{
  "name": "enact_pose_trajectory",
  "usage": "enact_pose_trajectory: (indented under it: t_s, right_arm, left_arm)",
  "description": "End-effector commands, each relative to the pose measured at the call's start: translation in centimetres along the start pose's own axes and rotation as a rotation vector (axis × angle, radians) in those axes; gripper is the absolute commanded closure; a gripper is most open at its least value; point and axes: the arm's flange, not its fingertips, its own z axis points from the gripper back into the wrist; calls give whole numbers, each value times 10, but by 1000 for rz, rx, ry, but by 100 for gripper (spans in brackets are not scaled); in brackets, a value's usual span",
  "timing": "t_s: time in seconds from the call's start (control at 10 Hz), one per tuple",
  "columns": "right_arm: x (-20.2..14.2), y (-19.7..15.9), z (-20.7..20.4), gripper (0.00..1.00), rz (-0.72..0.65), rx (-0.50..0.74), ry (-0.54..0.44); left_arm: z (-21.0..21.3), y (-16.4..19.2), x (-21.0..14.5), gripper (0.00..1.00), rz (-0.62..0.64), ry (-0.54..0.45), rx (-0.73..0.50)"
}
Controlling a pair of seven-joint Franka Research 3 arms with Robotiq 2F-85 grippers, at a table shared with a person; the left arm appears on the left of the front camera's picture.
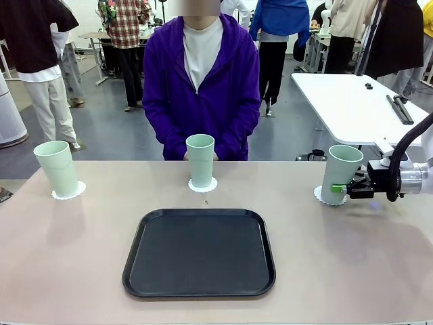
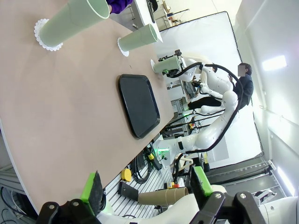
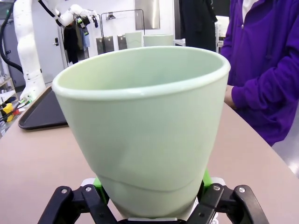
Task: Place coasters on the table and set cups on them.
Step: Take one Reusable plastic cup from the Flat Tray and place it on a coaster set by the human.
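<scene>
Three mint-green cups are spread along the far half of the beige table (image 1: 81,264). The left cup (image 1: 59,169) stands on a scalloped white coaster (image 1: 70,191), and the middle cup (image 1: 200,160) stands on another coaster (image 1: 202,186) in front of the person. My right gripper (image 1: 342,188) is shut on the lower part of the right cup (image 1: 342,172), and a third coaster (image 1: 317,195) peeks out at its base. In the right wrist view this cup (image 3: 145,121) sits between the green pads (image 3: 99,183). My left gripper (image 2: 147,186) is open with nothing in it, off the table's edge, far from the cups (image 2: 74,21).
A black tray (image 1: 199,252) lies empty at the table's near middle. The person in a purple hoodie (image 1: 203,88) stands at the far edge, hands just behind the middle cup. A white table (image 1: 352,101) stands behind on the right.
</scene>
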Motion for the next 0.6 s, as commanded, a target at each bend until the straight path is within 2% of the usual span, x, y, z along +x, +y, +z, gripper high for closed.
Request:
enact_pose_trajectory:
  t_s: [0.0,0.5]
  right_arm:
    - [0,-9,1,18,-22,19,-13]
    - [-3,-10,4,18,-47,8,-13]
  left_arm:
    - [2,-2,-1,0,-3,-4,-3]
    - [2,-2,-1,0,-3,-4,-3]
